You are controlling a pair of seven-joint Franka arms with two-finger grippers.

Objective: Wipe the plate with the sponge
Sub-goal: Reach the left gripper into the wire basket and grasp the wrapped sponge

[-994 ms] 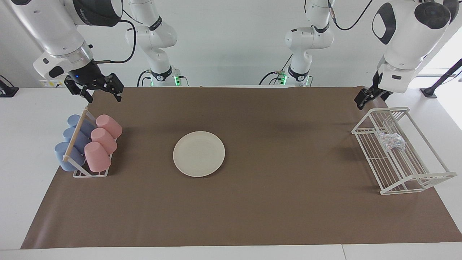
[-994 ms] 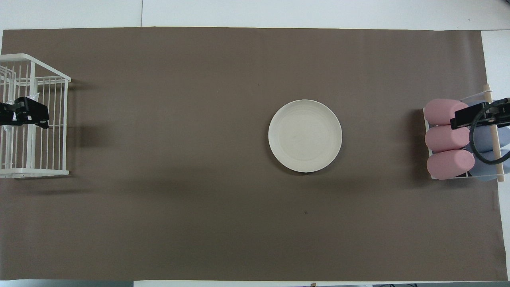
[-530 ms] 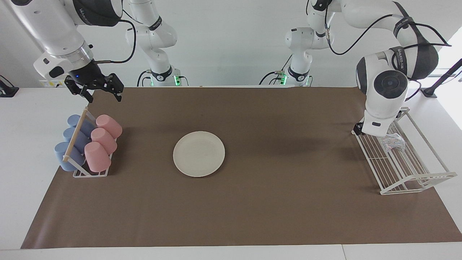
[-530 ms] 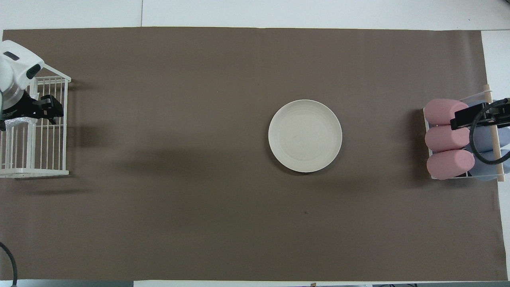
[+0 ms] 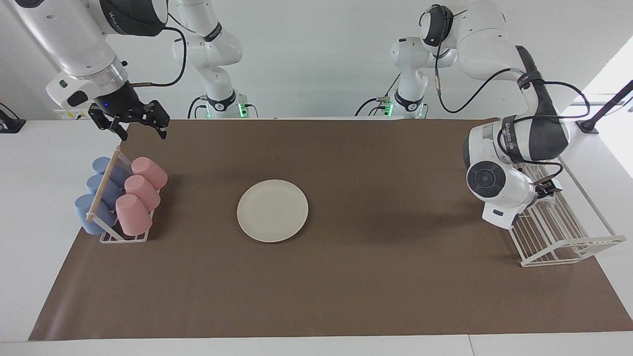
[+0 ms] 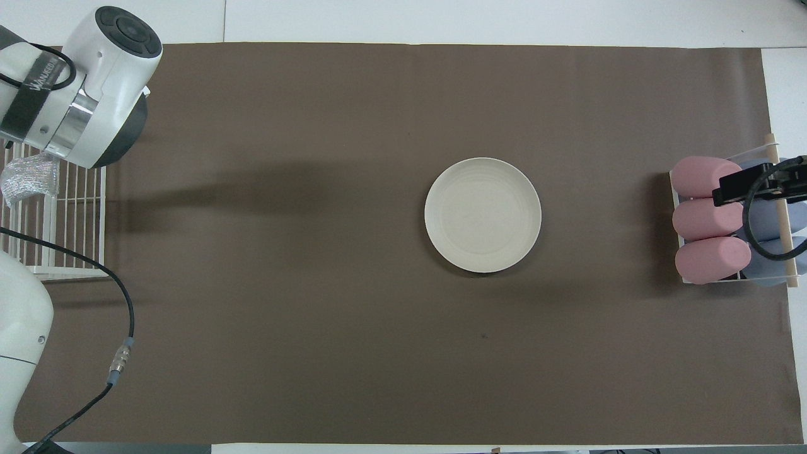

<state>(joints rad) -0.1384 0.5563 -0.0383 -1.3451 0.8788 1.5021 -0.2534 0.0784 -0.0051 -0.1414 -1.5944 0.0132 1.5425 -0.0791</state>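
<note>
- The right gripper [image 5: 141,123] waits with its black fingers spread wide and empty, above the mat just by the wire holder of pink and blue plastic cups [image 5: 121,198].
- The round cream-white plate [image 5: 272,210] lies flat and bare on the brown paper mat [image 5: 346,277], mid-table, well apart from both racks.
- The left gripper [image 5: 548,190] is down in the white wire rack [image 5: 568,237] at the left arm's end; the wrist hides its fingers, so whether they are apart I cannot tell.
- The lumpy silvery mesh sponge [image 6: 28,180] lies in that rack under the wrist.
- Likely step: picking up the sponge. Straddle the whole lump, pinch the mesh clear of the wires, and lift straight up.
</note>
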